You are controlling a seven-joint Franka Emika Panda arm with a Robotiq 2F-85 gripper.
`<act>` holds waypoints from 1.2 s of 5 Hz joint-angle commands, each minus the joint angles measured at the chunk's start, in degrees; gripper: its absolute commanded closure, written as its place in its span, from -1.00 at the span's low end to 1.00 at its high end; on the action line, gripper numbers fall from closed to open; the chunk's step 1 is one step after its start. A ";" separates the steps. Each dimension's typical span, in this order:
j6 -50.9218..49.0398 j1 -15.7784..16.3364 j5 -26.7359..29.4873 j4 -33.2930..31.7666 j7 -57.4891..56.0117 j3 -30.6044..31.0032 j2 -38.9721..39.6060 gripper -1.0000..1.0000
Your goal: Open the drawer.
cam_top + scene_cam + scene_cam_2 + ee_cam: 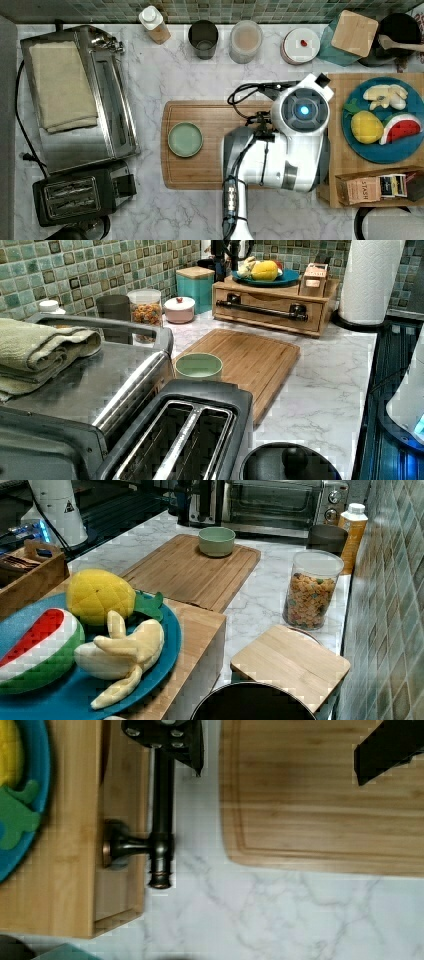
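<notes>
The drawer (265,315) is the light-wood front under the cabinet top, in the left view's upper right. Its long black bar handle (262,310) runs across it. In the wrist view the handle (161,820) stands off the drawer front (120,885) on a dark post. My gripper (277,772) is open wide: one dark finger (165,737) sits over the bar, the other finger (387,747) hangs over the cutting board. In the left view my gripper (223,260) is just above the handle's far end. The white arm (295,145) hides the handle in the top view.
A wooden cutting board (200,175) with a green bowl (185,139) lies beside the cabinet. A blue fruit plate (382,150) and a tea box (362,190) sit on the cabinet top. Jars (246,40) line the tiled wall. A toaster (82,192) and toaster oven (75,95) stand further off.
</notes>
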 commanded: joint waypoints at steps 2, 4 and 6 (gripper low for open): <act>12.08 -7.35 -10.64 -13.65 -4.94 -3.45 -1.80 -1.00; 14.16 -7.42 -11.31 -12.88 -7.47 -6.04 -0.21 -1.00; 16.08 -6.04 -9.61 -14.37 -4.57 -6.41 0.15 -1.00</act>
